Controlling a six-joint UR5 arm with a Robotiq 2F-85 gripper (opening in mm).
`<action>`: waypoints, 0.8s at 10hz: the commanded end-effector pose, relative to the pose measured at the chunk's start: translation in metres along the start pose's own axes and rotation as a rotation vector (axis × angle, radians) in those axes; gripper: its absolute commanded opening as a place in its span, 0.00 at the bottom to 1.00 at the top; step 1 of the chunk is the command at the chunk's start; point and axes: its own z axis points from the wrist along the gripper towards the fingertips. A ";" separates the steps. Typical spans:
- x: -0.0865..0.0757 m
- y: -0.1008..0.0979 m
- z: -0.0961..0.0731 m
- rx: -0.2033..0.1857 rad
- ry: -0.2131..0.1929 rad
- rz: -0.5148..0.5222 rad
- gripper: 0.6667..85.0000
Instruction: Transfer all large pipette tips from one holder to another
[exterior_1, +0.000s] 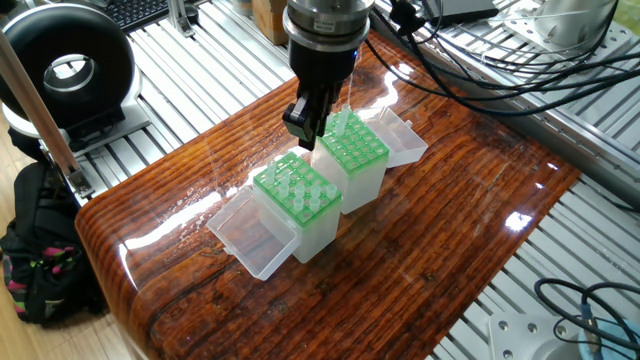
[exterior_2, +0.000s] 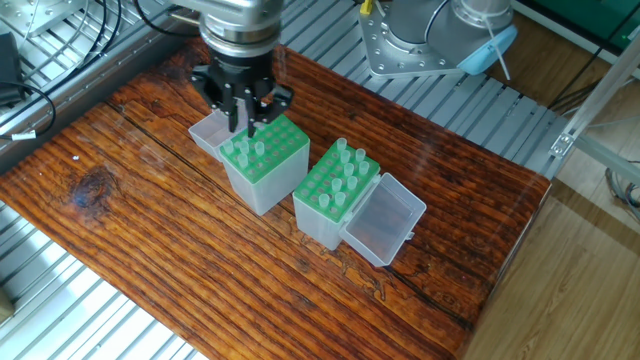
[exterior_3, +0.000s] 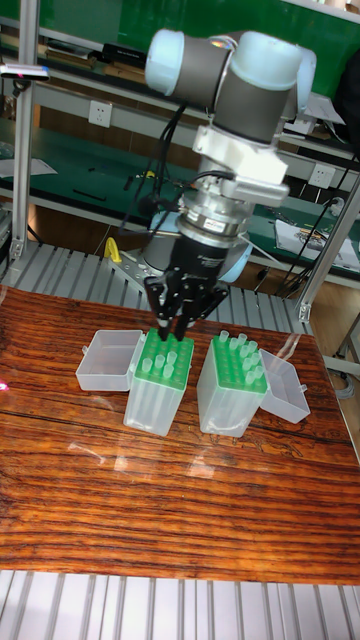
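Observation:
Two clear boxes with green grid tops stand side by side. In the right holder (exterior_2: 335, 185) (exterior_3: 235, 365) several large pipette tips (exterior_2: 345, 165) stand upright. The left holder (exterior_2: 265, 155) (exterior_3: 160, 365) has a few tips (exterior_2: 245, 150) at its front rows. My gripper (exterior_2: 245, 125) (exterior_3: 170, 335) hangs just over the left holder's back corner, fingers close together on a whitish tip. In the one fixed view the gripper (exterior_1: 305, 125) is beside the far holder (exterior_1: 352, 148), with the near holder (exterior_1: 298, 192) partly full of tips.
Each box's clear lid lies hinged open: one (exterior_2: 215, 130) behind the left holder, one (exterior_2: 385, 215) in front of the right holder. The wooden table (exterior_2: 150, 230) ends in aluminium rails. Cables (exterior_1: 470, 60) trail near the arm.

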 end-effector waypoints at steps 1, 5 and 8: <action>-0.004 -0.025 0.010 0.044 -0.029 -0.030 0.34; -0.007 -0.007 0.020 -0.025 -0.054 -0.163 0.36; -0.001 0.020 0.011 -0.069 -0.031 -0.008 0.38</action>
